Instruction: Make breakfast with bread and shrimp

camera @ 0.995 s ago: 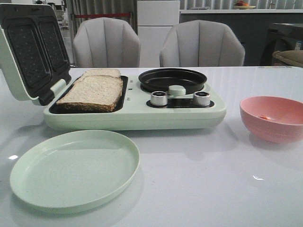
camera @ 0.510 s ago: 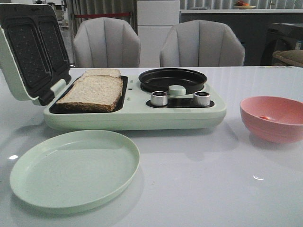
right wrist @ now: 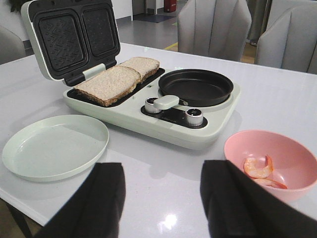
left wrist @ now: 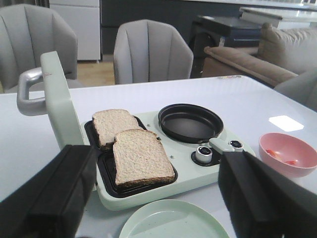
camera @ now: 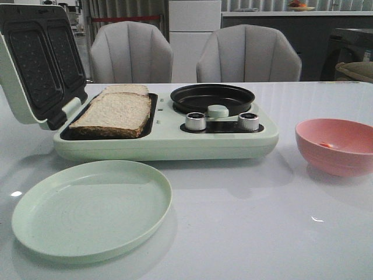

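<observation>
Two bread slices [camera: 115,112] lie overlapping in the open sandwich tray of a pale green breakfast maker [camera: 169,143]; they also show in the left wrist view [left wrist: 139,156] and the right wrist view [right wrist: 110,82]. Orange-pink shrimp [right wrist: 260,168] lie in a pink bowl [camera: 338,146] on the right. My left gripper [left wrist: 157,198] is open and empty, held above the table in front of the maker. My right gripper [right wrist: 161,198] is open and empty, above the table near the bowl [right wrist: 270,161]. Neither gripper shows in the front view.
A pale green plate [camera: 92,207] lies in front of the maker. A black round pan [camera: 212,98] sits on the maker's right half, with two knobs [camera: 195,121] before it. The maker's lid [camera: 35,64] stands open at the left. Two grey chairs [camera: 247,55] stand behind the table.
</observation>
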### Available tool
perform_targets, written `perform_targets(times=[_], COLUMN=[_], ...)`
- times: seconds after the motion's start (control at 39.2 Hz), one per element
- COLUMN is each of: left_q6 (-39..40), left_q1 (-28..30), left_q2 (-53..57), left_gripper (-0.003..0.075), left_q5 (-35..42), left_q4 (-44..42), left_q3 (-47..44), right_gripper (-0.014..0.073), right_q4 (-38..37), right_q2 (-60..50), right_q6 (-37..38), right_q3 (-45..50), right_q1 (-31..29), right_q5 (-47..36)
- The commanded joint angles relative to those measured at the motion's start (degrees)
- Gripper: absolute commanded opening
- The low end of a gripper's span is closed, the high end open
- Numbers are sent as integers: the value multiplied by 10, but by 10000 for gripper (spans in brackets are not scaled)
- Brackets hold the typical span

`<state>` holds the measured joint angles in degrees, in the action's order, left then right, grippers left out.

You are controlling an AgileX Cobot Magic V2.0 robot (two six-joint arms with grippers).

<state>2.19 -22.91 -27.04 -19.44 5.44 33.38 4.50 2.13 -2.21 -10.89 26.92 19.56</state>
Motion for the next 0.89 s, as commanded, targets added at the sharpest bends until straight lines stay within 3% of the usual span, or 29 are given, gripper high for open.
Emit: perform_targets(times=[0.0,0.26,0.46,0.87], left_q6=[22,30,29,10], left_q1=[16,117,192,289], left_q2=[-74,-247,-336,-482], left_gripper=[572,570,497,456], left_q5=[56,49,46,-53], left_q4=[4,70,120,151], left_q3=[56,181,264,387], right_gripper=[461,461,461,461], right_q4=[0,0,0,0], right_q2=[6,6,6,6], right_q6=[-7,-7,-7,-7], right_q3=[-14,-14,-14,-14], right_q1=[-3,-3,-3,-3], right_q5=[-52,-52,-52,-52])
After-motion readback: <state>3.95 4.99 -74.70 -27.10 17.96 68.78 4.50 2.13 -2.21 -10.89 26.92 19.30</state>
